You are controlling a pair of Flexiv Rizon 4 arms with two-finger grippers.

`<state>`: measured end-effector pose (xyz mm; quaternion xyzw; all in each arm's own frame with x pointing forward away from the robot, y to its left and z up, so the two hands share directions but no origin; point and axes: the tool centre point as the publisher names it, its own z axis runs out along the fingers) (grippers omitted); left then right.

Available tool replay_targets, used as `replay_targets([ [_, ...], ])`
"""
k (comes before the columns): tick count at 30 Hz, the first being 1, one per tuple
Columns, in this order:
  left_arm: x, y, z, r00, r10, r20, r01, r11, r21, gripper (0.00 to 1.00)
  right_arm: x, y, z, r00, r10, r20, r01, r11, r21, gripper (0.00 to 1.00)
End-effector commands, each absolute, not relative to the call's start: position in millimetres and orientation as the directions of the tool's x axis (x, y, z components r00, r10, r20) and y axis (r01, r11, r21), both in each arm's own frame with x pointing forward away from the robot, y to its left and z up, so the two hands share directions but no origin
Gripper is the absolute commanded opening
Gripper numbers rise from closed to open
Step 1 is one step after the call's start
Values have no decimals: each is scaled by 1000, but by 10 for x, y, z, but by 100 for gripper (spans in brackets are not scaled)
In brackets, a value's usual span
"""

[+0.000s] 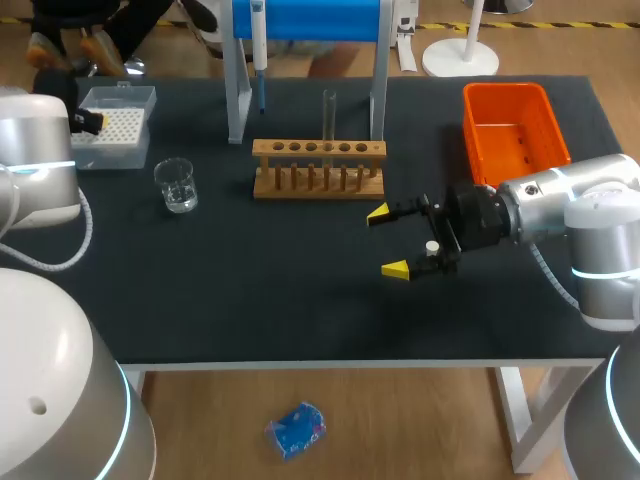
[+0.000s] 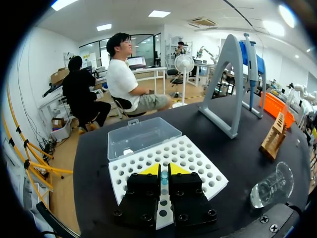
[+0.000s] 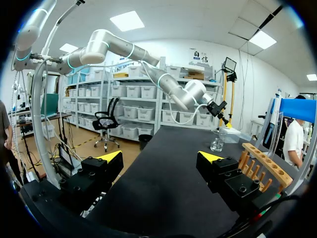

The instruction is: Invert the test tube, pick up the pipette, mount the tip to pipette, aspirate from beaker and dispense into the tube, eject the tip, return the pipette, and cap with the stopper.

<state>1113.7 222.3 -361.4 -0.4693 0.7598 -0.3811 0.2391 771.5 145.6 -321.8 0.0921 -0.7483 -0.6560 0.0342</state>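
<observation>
Finds the right end effector [image 1: 388, 241] released toward the counter's [image 1: 250, 290] right edge, just in front of the rack [image 1: 318, 170], apart from the test tube [image 1: 329, 110] standing upright in it. Finds the left end effector [image 2: 164, 168] clenched above the tip box [image 2: 198, 158] at the back-left corner.

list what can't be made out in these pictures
Pipette: head view, top cut off by the picture's upper edge.
Beaker: head view, too small and clear to judge its liquid level.
Test tube: head view, clear glass too faint to tell which end is open.
Left gripper: head view, mostly hidden behind its own arm.
</observation>
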Motion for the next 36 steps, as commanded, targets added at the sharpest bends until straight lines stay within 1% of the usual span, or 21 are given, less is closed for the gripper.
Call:
replay_targets([
  [1,11120,2241,-3584,-446,-895,-10,-528,272,-804,0,7708,1458,-3225,-981,-181,-71,-94,122,988,100],
  [33,11053,2231,-3339,-452,-891,-46,-506,299,-809,0,7708,1458,-3225,-981,-181,-71,-94,122,988,100],
  [36,11061,2226,-3278,-446,-894,-30,-504,279,-817,0,7708,1458,-3225,-981,-181,-71,-94,122,988,100],
])
